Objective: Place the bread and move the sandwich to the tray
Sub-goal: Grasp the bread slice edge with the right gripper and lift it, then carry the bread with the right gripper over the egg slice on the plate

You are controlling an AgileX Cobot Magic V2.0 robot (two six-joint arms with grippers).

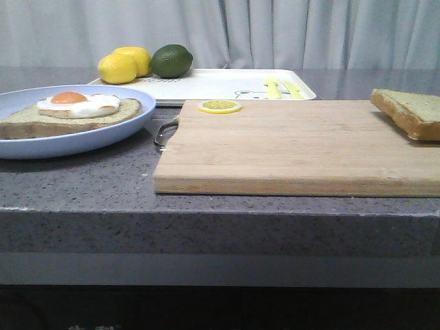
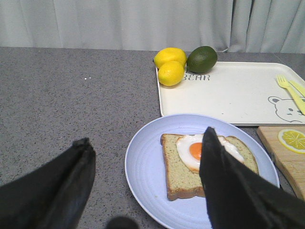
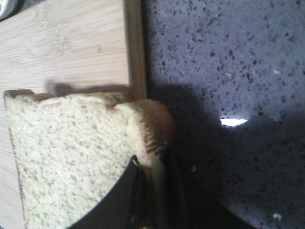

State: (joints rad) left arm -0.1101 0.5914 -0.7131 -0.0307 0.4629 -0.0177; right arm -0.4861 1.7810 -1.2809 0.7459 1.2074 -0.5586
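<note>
The bread (image 1: pixel 412 113), a thick pale slice with a brown crust, sits tilted over the right end of the cutting board. In the right wrist view my right gripper (image 3: pixel 151 162) is shut on the bread (image 3: pixel 71 152), pinching its crust edge. The sandwich (image 1: pixel 69 113), a slice topped with a fried egg, lies on its pale-blue plate (image 1: pixel 69 146) at the left. My left gripper (image 2: pixel 146 136) hangs open well above the plate (image 2: pixel 147 167), one finger over the egg on the sandwich (image 2: pixel 183 167), the other over bare counter. The white tray (image 1: pixel 220 84) with the bear print lies at the back. Neither gripper shows in the front view.
The wooden cutting board (image 1: pixel 295 148) fills the middle and carries a lemon slice (image 1: pixel 220 106) near its far left corner. Two lemons (image 1: pixel 124 65) and an avocado (image 1: pixel 171 60) stand on the tray's left end. A yellow fork and knife (image 1: pixel 282 88) lie on its right end.
</note>
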